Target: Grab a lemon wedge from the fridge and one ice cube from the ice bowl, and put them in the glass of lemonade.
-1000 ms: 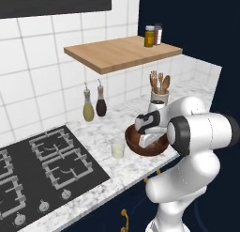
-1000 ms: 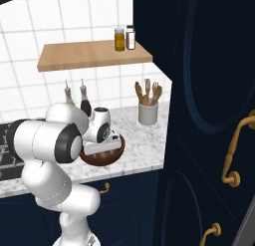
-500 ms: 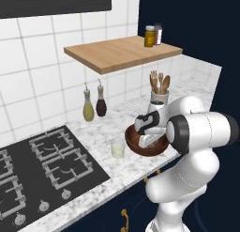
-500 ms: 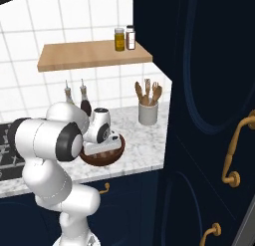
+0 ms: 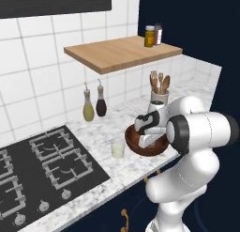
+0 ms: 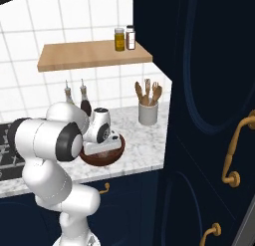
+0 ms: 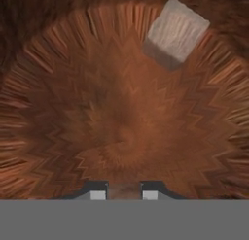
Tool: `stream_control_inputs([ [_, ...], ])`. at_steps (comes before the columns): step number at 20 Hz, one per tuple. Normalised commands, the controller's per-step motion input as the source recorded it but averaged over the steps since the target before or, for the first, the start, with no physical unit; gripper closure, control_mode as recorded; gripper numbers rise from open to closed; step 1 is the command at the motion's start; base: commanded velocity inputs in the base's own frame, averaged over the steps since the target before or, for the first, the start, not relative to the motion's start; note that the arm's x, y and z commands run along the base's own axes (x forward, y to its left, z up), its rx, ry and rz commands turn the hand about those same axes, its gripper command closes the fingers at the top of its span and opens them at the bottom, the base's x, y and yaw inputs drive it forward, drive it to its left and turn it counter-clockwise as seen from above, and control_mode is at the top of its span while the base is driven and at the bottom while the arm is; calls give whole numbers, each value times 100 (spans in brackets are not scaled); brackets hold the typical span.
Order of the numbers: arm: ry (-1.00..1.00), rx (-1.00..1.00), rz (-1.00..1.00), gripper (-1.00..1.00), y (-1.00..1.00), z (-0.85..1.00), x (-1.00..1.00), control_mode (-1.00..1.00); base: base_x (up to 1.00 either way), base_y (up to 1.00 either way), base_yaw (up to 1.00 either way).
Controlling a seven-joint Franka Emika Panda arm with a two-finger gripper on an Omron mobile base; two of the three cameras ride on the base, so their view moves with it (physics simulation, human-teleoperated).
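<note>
Ice bowl (image 5: 140, 149): you find it on the marble counter (image 5: 101, 153) near the front edge, dark brown, wide and shallow, radial wood grain inside. Glass of lemonade (image 5: 117, 148) stands just beside it on the stove side, pale liquid. Gas hob (image 5: 42, 170) lies farther left; two oil bottles (image 5: 94, 104) against the tiles; white utensil crock (image 6: 148, 113) behind the bowl; wooden shelf (image 5: 122, 53) with two jars above. Your gripper (image 7: 123, 191) hangs down inside the bowl, jaws drawn in close, nothing visible between the tips. One pale ice cube (image 7: 175, 32) sits well apart from them, by the far wall.
</note>
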Motion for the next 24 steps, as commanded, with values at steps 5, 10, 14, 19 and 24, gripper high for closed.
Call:
stream_control_inputs([
  [5,0,0,0,100,0,1,0,-100,0,0,0],
  [10,-12,5,0,100,0,35,0,-100,0,0,0],
  [14,-10,5,0,100,0,33,0,-100,0,0,0],
  [19,-9,6,0,100,0,38,-4,-100,0,0,0],
  [24,0,5,4,100,12,65,-1,-100,0,0,0],
])
